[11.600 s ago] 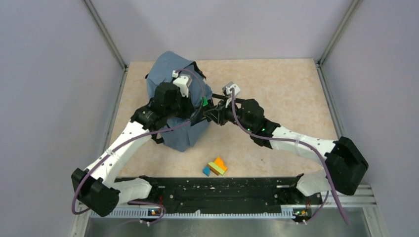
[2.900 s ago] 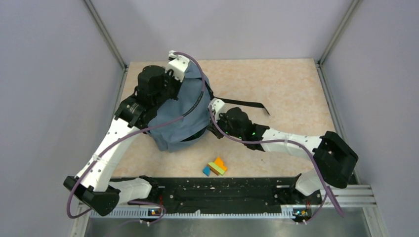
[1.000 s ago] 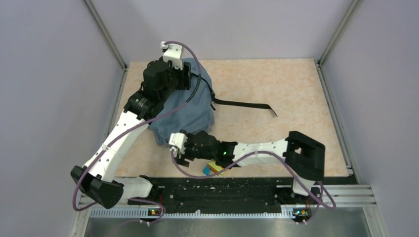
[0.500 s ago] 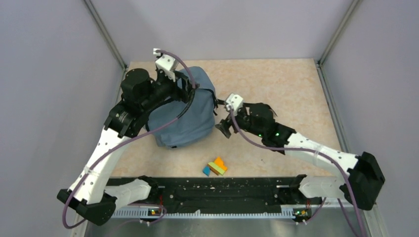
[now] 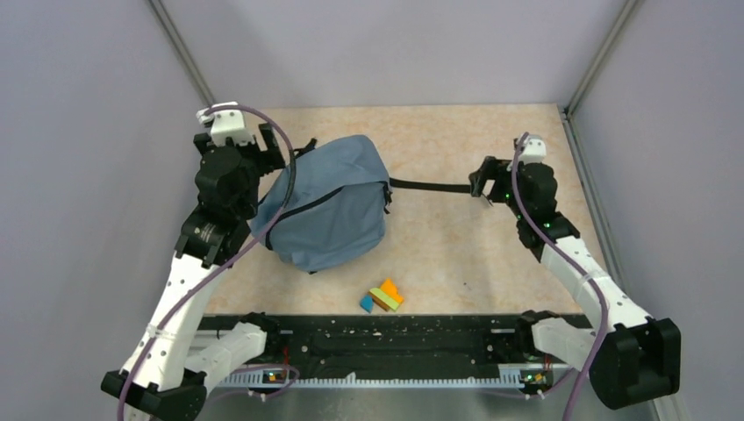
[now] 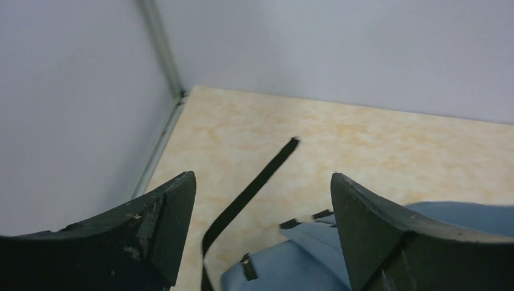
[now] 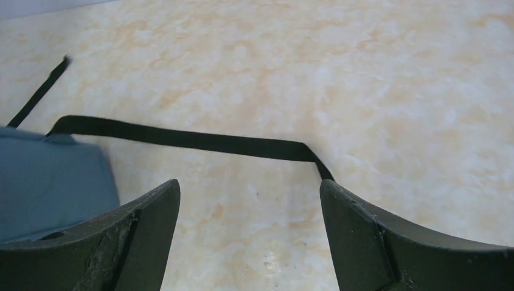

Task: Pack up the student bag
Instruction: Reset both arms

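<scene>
Currently the student bag point(image 5: 329, 210) lies slumped on its side on the left half of the table point(image 5: 491, 254), close to the left edge. Its long axis runs diagonally, near-left to far-right, and the zipper point(image 5: 303, 210) follows the same line. From above I can't tell whether the zipper is closed or what is inside.

One black strap point(image 7: 182, 139) runs flat from the bag's right side out across the tabletop. A second strap point(image 6: 254, 185) points toward the back and to the right.

Left gripper point(image 5: 268, 151) hangs over the bag's far-left end, jaws spread wide, gripping nothing. Right gripper point(image 5: 480, 180) sits at the free end of the long strap. Its jaws are also spread, the strap lies on the table between them, and its tip is just beside one finger, unclamped.

Open tabletop lies right of the bag, crossed only by that strap. Small stack of orange, green and blue pieces point(image 5: 382, 296) sits near the front edge, apart from the bag.
</scene>
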Robot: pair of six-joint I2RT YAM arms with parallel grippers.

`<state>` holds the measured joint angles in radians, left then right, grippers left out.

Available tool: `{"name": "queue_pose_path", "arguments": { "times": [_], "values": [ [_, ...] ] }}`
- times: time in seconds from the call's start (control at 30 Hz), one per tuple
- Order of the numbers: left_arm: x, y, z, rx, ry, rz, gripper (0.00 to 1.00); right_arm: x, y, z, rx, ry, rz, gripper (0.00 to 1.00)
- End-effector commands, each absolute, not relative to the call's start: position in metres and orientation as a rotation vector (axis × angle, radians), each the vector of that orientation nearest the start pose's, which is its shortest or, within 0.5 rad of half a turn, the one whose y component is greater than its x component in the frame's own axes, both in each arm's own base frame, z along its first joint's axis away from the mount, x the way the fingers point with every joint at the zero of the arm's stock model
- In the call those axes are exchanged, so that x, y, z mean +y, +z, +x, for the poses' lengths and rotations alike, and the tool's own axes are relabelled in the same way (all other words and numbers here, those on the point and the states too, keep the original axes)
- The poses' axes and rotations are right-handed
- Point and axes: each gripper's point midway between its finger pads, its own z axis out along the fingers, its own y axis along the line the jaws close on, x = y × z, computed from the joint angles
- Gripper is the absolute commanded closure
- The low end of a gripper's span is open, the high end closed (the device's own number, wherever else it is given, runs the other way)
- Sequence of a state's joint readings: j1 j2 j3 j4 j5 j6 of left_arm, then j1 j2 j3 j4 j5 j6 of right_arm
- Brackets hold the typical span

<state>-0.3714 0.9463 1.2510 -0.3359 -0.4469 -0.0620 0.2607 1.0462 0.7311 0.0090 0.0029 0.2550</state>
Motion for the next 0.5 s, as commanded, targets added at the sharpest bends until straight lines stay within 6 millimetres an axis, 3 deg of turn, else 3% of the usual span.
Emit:
{"name": "queue_pose_path", "arguments": {
  "times": [0.0,0.23,0.47],
  "values": [
    [0.012,0.405,0.304,1.503,0.195,-0.379,0.13,0.063,0.239,0.349,1.777,0.232,0.179,0.16],
    [0.023,0.394,0.271,1.466,0.187,-0.373,0.06,0.039,0.288,0.324,1.493,0.119,0.117,0.14],
    [0.027,0.385,0.256,1.459,0.197,-0.344,0.04,0.028,0.29,0.312,1.448,0.051,0.1,0.14]
  ]
}}
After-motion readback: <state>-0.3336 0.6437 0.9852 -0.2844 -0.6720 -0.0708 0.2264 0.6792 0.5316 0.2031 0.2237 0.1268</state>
